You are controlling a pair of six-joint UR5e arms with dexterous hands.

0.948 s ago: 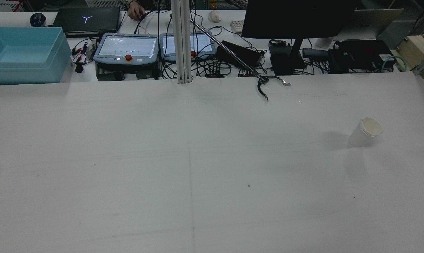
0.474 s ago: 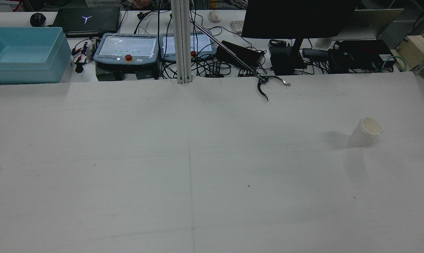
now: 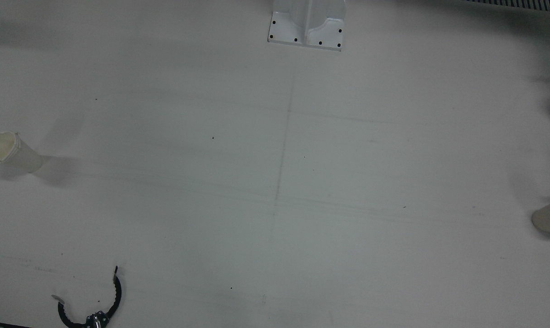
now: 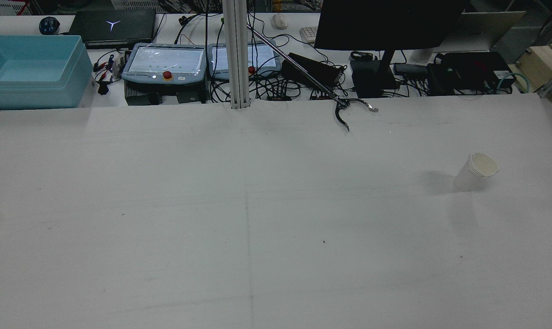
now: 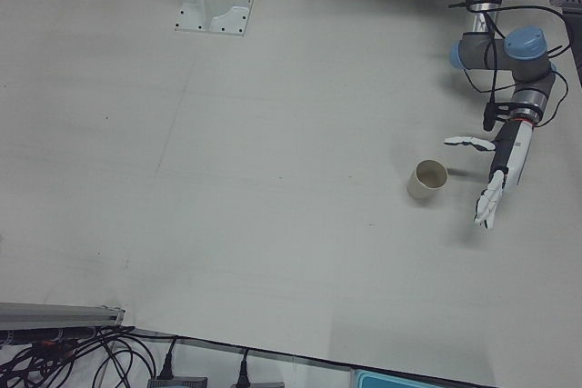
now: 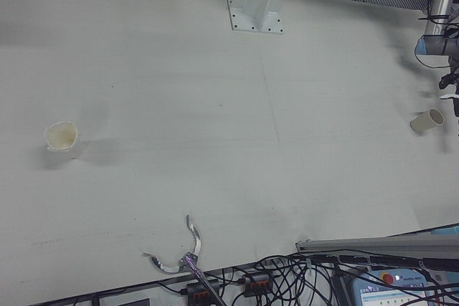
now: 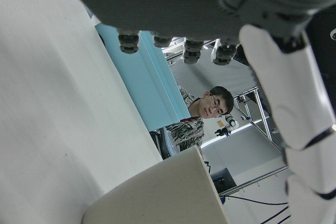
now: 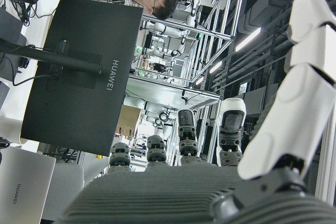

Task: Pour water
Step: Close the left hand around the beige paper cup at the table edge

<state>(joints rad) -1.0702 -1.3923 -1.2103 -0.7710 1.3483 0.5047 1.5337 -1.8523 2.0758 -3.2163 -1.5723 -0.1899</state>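
One white paper cup [image 4: 476, 172] stands upright on the robot's right half of the table; it also shows in the front view [image 3: 8, 152] and the right-front view [image 6: 61, 136]. A second paper cup [image 5: 427, 181] stands on the left half, cut by the front view's edge [image 3: 549, 217]. My left hand [image 5: 496, 177] is open, fingers spread, beside this cup and apart from it; its own camera shows the cup [image 7: 157, 195] close below the fingers. My right hand [image 8: 184, 198] shows only in its own camera, fingers extended and holding nothing, facing away from the table.
A black reach-grabber claw [image 4: 349, 110] lies at the table's far edge, also in the front view [image 3: 93, 305]. The camera post's base [image 3: 307, 29] stands mid-table on the robot's side. A blue bin [image 4: 29, 68], teach pendants [image 4: 166, 64] and a monitor [image 4: 385, 23] sit behind the table.
A person's hand near the laptop on the back desk has pulled out of view. The cups and the grabber have not moved.
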